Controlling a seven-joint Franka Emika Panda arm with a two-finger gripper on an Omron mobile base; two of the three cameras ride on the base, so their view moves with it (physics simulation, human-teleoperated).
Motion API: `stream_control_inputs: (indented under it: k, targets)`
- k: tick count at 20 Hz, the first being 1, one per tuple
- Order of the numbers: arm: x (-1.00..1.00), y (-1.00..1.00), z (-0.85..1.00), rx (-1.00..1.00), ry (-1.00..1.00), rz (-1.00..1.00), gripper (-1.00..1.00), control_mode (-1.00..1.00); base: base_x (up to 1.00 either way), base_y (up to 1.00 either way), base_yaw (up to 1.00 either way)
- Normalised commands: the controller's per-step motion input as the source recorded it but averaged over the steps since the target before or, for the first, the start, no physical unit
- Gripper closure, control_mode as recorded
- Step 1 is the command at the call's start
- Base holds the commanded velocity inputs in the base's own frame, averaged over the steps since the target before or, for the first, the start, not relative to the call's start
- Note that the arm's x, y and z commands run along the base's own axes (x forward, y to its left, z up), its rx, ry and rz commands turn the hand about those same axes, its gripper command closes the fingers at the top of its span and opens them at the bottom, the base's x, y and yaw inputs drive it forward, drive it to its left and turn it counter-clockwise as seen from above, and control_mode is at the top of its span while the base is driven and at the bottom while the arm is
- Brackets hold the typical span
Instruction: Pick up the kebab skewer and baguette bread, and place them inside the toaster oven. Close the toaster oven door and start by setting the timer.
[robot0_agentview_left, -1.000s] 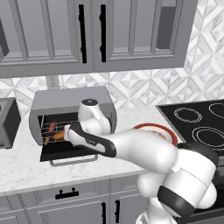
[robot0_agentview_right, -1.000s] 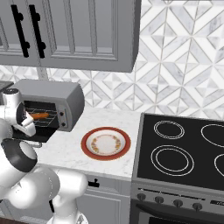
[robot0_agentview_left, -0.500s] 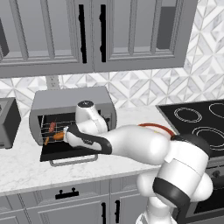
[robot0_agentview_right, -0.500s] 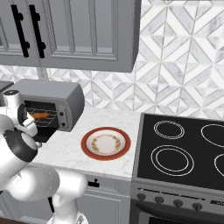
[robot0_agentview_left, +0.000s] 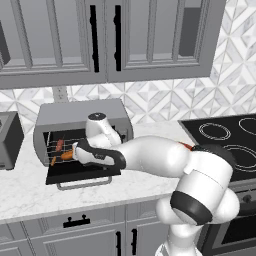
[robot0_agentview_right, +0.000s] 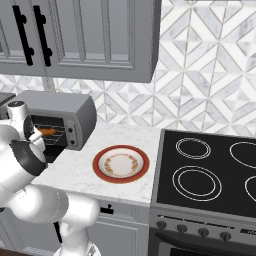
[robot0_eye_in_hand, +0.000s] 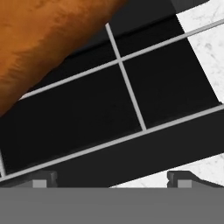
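- The gripper (robot0_agentview_left: 76, 151) sits at the mouth of the toaster oven (robot0_agentview_left: 80, 117), its fingers spread apart with nothing between them; in the hand view the two tips (robot0_eye_in_hand: 43, 178) stand wide over the wire rack (robot0_eye_in_hand: 127, 94).
- The baguette bread (robot0_agentview_left: 65, 156) lies on the rack just beside the gripper, toward the oven's left side; the hand view shows its orange-brown crust (robot0_eye_in_hand: 48, 39) close above the tips.
- The kebab skewer (robot0_agentview_left: 59, 144) rests on the rack behind the bread, near the back left.
- The toaster oven door (robot0_agentview_left: 82, 172) hangs open, flat over the counter (robot0_agentview_left: 30, 192).
- A red-rimmed plate (robot0_agentview_right: 120, 163) sits on the counter between oven and stove (robot0_agentview_right: 210, 172).
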Motion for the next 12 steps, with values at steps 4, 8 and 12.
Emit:
stream_control_inputs:
  k: [4,8,12]
  targets:
    - [0.01,0.00,-0.03,0.00,-0.01,0.00,-1.00,-1.00,0.00,0.00,0.00]
    - [0.03,0.06,-0.07,-0.02,-0.03,0.00,-1.00,-1.00,0.00,0.00,0.00]
    - [0.12,0.08,-0.22,-0.09,-0.03,0.00,-1.00,-1.00,0.00,0.00,0.00]
